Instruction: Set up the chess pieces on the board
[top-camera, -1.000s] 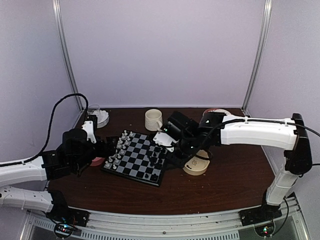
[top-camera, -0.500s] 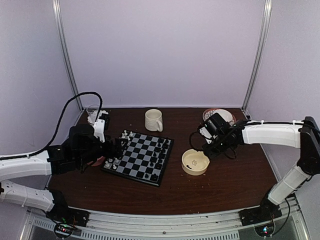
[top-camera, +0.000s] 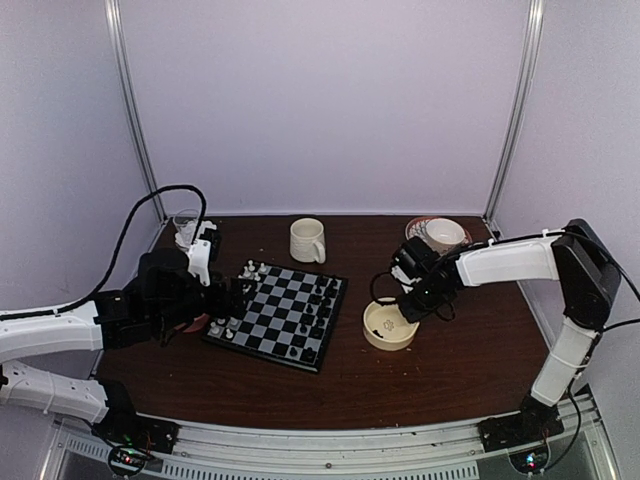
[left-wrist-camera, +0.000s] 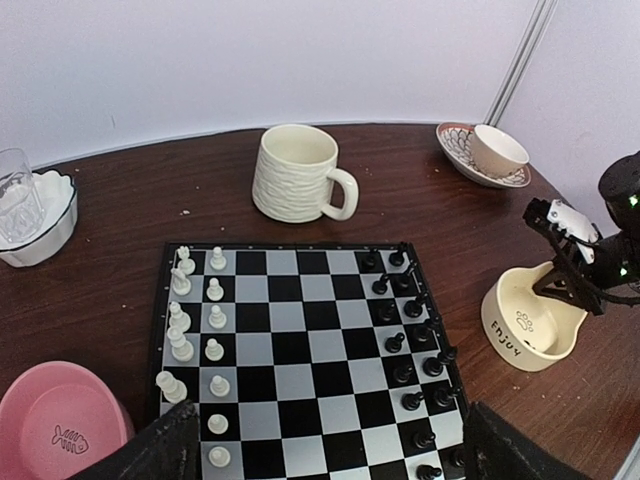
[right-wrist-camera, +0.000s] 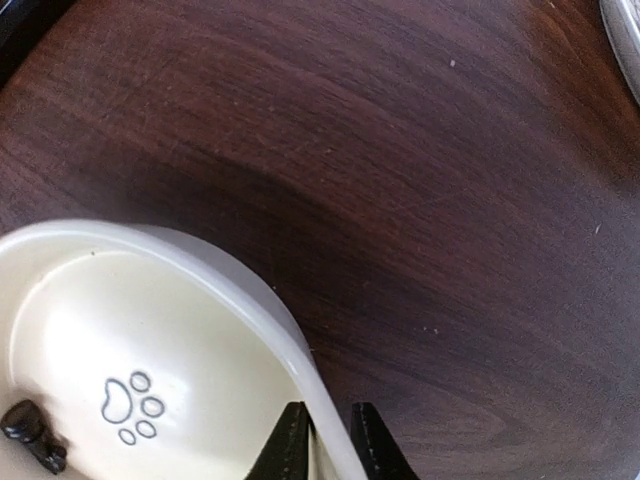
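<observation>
The board (left-wrist-camera: 300, 350) lies in front of my left gripper (left-wrist-camera: 325, 470), which hangs open well above the table, one finger at each lower corner of the left wrist view. White chess pieces (left-wrist-camera: 215, 290) stand in two files on the board's left side, black chess pieces (left-wrist-camera: 400, 340) on its right. My right gripper (right-wrist-camera: 330, 440) sits over the cream paw-print bowl (right-wrist-camera: 220, 290), its jaws closed on the bowl's rim, one finger inside and one outside. One black piece (right-wrist-camera: 30, 430) lies in that bowl. From above, the right gripper (top-camera: 405, 300) is right of the board (top-camera: 280, 312).
A cream mug (top-camera: 307, 240) stands behind the board. A pink bowl (left-wrist-camera: 60, 425) sits by the board's left corner, with a white dish (left-wrist-camera: 40, 210) and a glass (left-wrist-camera: 15, 190) at the far left. A saucer with a cup (top-camera: 440, 232) is at the back right.
My right arm has swung off the board's right side to the cream bowl and its jaws have narrowed onto the rim. The left arm has barely shifted.
</observation>
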